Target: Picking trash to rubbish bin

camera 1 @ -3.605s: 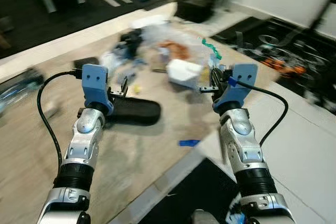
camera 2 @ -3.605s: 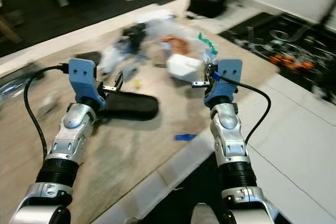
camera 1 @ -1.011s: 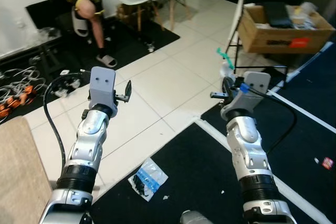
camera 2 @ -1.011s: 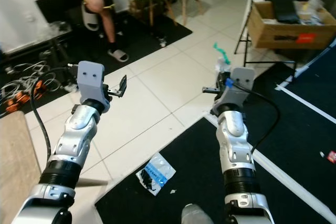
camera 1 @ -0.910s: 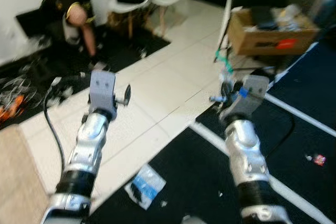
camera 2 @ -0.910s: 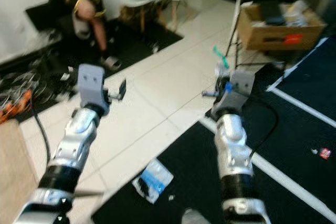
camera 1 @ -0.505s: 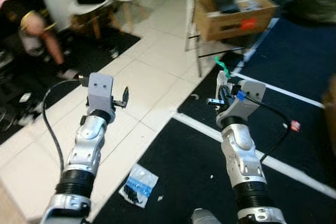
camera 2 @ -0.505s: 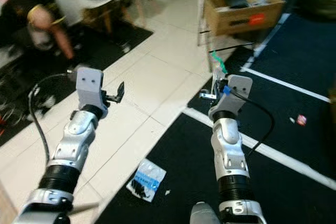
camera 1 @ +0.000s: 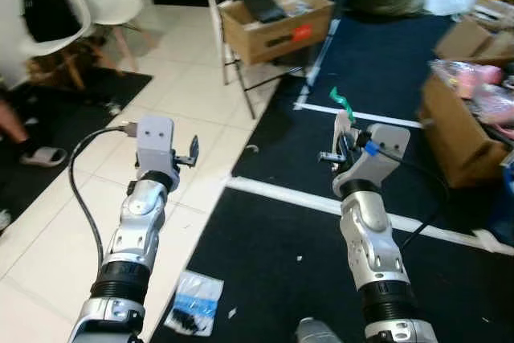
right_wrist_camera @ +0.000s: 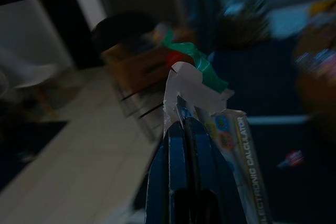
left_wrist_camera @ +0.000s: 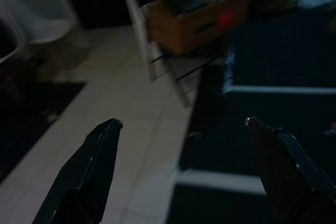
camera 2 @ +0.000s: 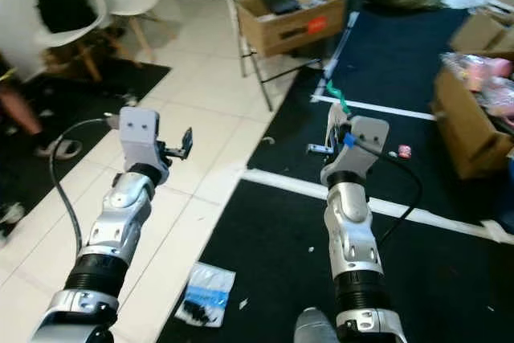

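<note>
Carrying phase, by the look of it. Right gripper (camera 2: 329, 140) raised at chest height over the black mat (camera 2: 450, 271), jaws pinched tight on a wrapper (right_wrist_camera: 231, 145) with a green strip (camera 1: 343, 105) sticking up. Left gripper (camera 1: 193, 151) held level beside it over the white tiles (camera 1: 48, 230), jaws spread wide, holding nothing. No bin recognisable ahead: just a cardboard box (camera 1: 275, 14) on a chair and more boxes (camera 1: 462, 130) at right. Plastic bag (camera 2: 205, 291) lying on the floor by the mat edge. Risks: thin wrapper slipping from the pinch while walking; stepping on the bag; dropping the load into a box mistaken for the bin.
</note>
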You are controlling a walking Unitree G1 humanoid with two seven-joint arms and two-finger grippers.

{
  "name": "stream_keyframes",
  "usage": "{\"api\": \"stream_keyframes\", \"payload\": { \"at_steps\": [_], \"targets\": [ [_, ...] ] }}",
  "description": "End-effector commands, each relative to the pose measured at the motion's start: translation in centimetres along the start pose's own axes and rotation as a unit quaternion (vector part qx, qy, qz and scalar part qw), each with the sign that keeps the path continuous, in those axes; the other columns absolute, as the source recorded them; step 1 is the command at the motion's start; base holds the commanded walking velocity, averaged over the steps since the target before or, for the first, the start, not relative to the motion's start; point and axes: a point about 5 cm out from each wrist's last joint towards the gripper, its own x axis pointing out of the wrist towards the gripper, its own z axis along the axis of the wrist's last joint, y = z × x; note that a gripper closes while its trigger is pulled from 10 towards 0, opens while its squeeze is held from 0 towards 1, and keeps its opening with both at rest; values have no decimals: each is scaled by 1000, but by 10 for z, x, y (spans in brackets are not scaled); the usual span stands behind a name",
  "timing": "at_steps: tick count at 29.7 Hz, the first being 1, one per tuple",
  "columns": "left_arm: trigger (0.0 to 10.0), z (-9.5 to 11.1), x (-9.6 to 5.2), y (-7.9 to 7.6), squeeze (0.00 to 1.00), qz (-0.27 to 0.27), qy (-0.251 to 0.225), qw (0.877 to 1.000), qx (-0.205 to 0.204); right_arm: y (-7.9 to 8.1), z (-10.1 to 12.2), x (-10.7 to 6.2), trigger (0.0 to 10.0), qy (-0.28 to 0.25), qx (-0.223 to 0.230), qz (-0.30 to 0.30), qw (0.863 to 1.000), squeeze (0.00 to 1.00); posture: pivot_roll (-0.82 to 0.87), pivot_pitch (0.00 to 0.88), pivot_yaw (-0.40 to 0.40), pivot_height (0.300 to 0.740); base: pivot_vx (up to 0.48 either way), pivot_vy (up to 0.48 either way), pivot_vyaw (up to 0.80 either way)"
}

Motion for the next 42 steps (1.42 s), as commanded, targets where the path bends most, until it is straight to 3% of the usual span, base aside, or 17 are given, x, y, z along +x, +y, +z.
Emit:
{"api": "stream_keyframes", "payload": {
  "at_steps": [1,12,20,27,42],
  "targets": [
    [10000,-9,-4,6,0,24,13,1000,2,6,-1,5,10000,14,-6,27,1000,0,-85,9,29,740,0,0,-800],
    [10000,-13,-12,7,0,44,18,999,-5,14,1,14,10000,23,-10,69,997,0,-70,10,-10,740,0,0,-800],
    [10000,-14,-13,8,0,46,27,999,5,18,-15,9,10000,70,-9,86,994,0,-72,13,13,740,0,0,0],
    [10000,-15,-15,1,0,35,22,999,-2,10,-21,2,10000,83,-13,75,994,0,-78,19,19,740,0,0,0],
    [10000,-14,-16,-5,0,24,19,1000,-1,6,-26,-2,10000,95,-34,69,992,0,-86,30,15,740,288,0,0]
  ]
}}
